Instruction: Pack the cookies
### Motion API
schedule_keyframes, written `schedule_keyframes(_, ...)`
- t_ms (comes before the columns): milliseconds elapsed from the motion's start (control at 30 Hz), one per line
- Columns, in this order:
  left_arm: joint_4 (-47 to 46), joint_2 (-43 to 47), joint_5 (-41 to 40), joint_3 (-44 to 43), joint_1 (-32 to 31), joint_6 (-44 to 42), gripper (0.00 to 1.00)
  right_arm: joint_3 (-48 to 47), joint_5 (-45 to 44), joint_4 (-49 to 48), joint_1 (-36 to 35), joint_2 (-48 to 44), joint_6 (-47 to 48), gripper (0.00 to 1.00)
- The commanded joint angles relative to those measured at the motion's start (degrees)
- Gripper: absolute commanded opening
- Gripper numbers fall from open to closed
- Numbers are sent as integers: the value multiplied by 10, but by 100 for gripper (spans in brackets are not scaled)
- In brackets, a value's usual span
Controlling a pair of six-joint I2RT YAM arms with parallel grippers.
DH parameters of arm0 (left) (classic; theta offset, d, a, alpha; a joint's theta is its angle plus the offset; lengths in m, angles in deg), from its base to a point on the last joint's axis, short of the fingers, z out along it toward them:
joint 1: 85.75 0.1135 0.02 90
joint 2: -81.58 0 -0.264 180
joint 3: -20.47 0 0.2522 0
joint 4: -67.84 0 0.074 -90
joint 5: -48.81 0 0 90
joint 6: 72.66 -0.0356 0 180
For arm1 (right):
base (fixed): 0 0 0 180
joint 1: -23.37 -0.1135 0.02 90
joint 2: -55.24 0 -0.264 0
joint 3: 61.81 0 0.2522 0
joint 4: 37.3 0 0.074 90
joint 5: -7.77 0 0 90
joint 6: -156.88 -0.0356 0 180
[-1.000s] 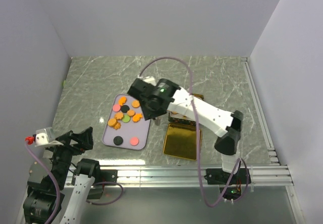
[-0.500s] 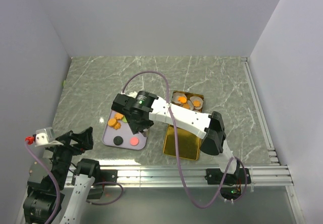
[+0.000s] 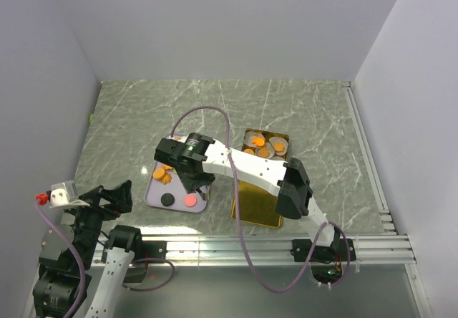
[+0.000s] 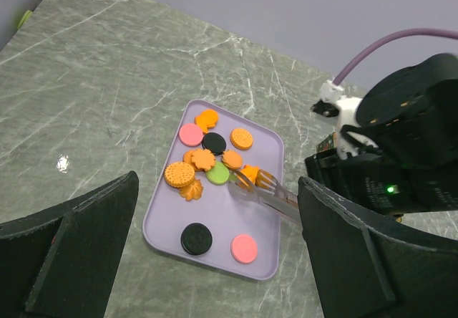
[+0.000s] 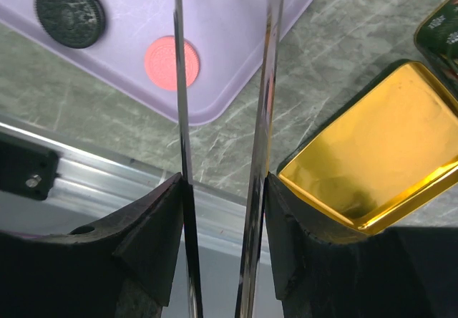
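Where the right arm reached across it, a lilac rectangular plastic tray point(image 4: 163, 218) lay on the grey-green marbled table point(image 3: 143, 117).

Contents: the cookies point(image 4: 204, 160), small flat round discs. They were mostly orange, with one pink, one black and one green among them, and sat clustered in the far half. One black disc point(image 4: 195, 238) and one pink disc point(image 4: 244, 248) lay apart from the cluster at the near end.

Right gripper point(image 5: 223, 182): black fingers pressed from outside on a pair of thin metal tongs point(image 4: 268, 193), the two blades narrowly apart. The tong tips sat at an orange cookie point(image 4: 250, 174) on the right edge of the cluster. Whether it was pinched could not be told.

Left gripper point(image 4: 218, 180): jaws spread wide, holding nothing, by the table's near left corner, well apart from the tray.

Right of the tray:
- a gold rectangular tin point(image 3: 285, 137), at the far end, holding more orange cookies point(image 3: 263, 150);
- a shallow gold metal lid point(image 3: 254, 205), nearer and just beside the tray.
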Motion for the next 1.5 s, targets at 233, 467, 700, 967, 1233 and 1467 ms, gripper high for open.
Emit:
schedule_keyframes(233, -20, 35, 4, 1, -1, -6, 100, -25, -16, 40, 2, 13, -3, 54)
schedule_keyframes(467, -20, 37, 4, 2, -1, -7, 100, -30, -16, 40, 1, 25, -3, 53)
schedule_keyframes(700, -21, 38, 5, 1, -1, -7, 100, -31, -15, 41, 2, 34, -3, 48)
schedule_keyframes(967, -21, 39, 7, 1, -1, -8, 99, -25, -22, 43, 8, 32, -6, 37)
schedule_keyframes(1233, -21, 38, 8, 1, -1, -9, 100, -15, -42, 52, 13, -5, -15, 34)
schedule_keyframes(1467, -21, 39, 7, 1, -1, -8, 99, -9, -52, 54, 18, -46, -29, 34)
